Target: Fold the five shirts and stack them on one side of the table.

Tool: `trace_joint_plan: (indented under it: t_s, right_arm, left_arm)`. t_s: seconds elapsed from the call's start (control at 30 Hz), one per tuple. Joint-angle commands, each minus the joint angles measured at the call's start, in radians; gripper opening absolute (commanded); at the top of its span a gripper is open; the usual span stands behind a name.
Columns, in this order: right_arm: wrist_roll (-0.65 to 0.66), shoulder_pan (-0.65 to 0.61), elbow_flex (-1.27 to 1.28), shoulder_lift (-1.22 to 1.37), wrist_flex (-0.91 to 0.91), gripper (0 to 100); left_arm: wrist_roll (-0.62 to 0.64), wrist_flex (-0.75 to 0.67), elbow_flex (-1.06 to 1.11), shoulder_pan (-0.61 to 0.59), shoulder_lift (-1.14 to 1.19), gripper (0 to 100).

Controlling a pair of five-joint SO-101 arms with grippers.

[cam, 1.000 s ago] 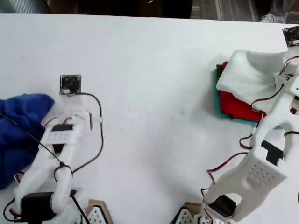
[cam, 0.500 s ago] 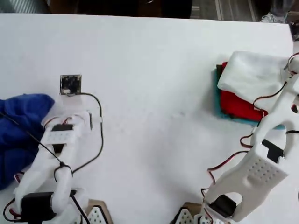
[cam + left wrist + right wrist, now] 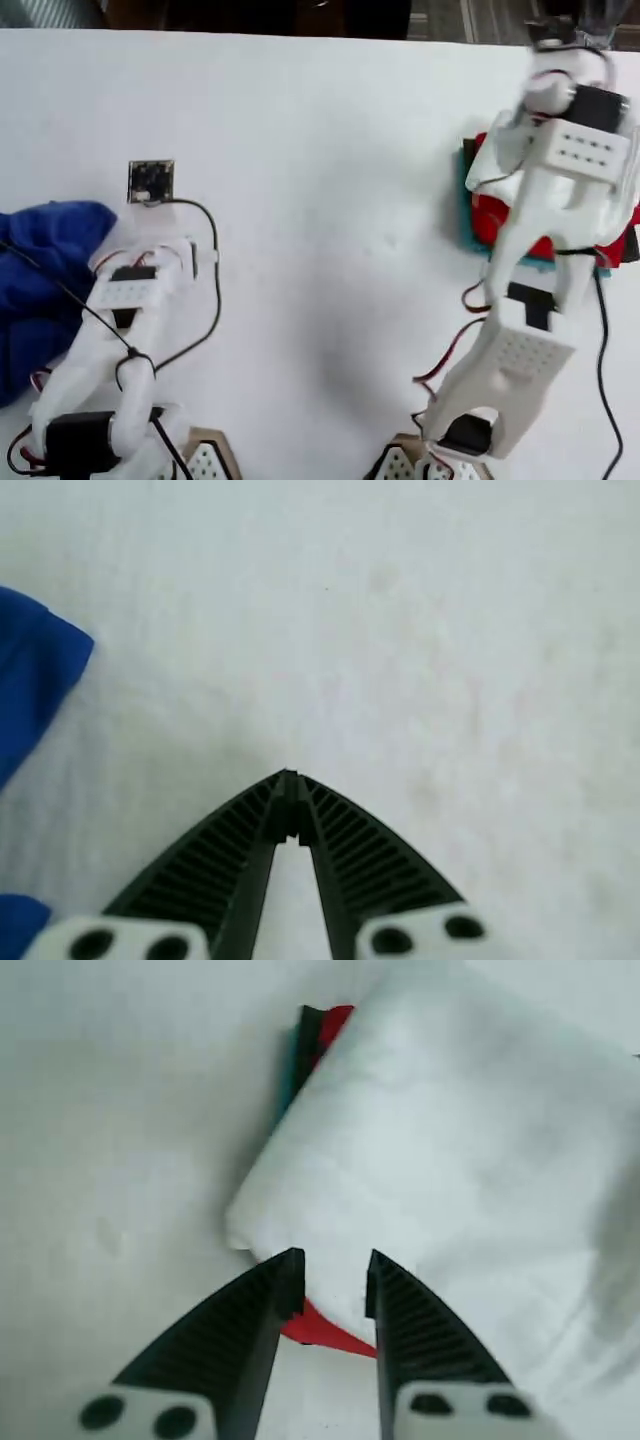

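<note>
A crumpled blue shirt (image 3: 45, 270) lies at the table's left edge, beside my left arm (image 3: 125, 290). In the left wrist view my left gripper (image 3: 288, 785) is shut on nothing over bare table, with a corner of the blue shirt (image 3: 30, 680) off to one side. At the right stands a stack of folded shirts: a white one (image 3: 430, 1160) on top, then red (image 3: 490, 225) and teal (image 3: 467, 200). My right arm (image 3: 565, 160) stretches over the stack. My right gripper (image 3: 332, 1280) hangs open above the white shirt's near corner, where red cloth (image 3: 320, 1328) peeks out.
A small black square board (image 3: 150, 182) with a black cable (image 3: 212, 270) is the wrist camera on the left arm. Both arm bases stand at the front edge. Dark room shows beyond the far edge.
My right arm has swung in from the right edge and up over the stack, now covering most of it. The left arm and the blue shirt have not moved.
</note>
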Motion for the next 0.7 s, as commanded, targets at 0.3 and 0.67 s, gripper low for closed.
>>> trace_joint_plan:
  t_s: [0.3, 0.67]
  right_arm:
    - [0.068, 0.044, 0.411, -0.097, -0.128, 3.1]
    - [0.120, 0.058, 0.844, -0.555, -0.348, 3.0]
  left_arm:
    - [-0.002, -0.018, -0.005, -0.003, -0.038, 3]
    - [-0.002, -0.018, -0.005, -0.002, -0.038, 3]
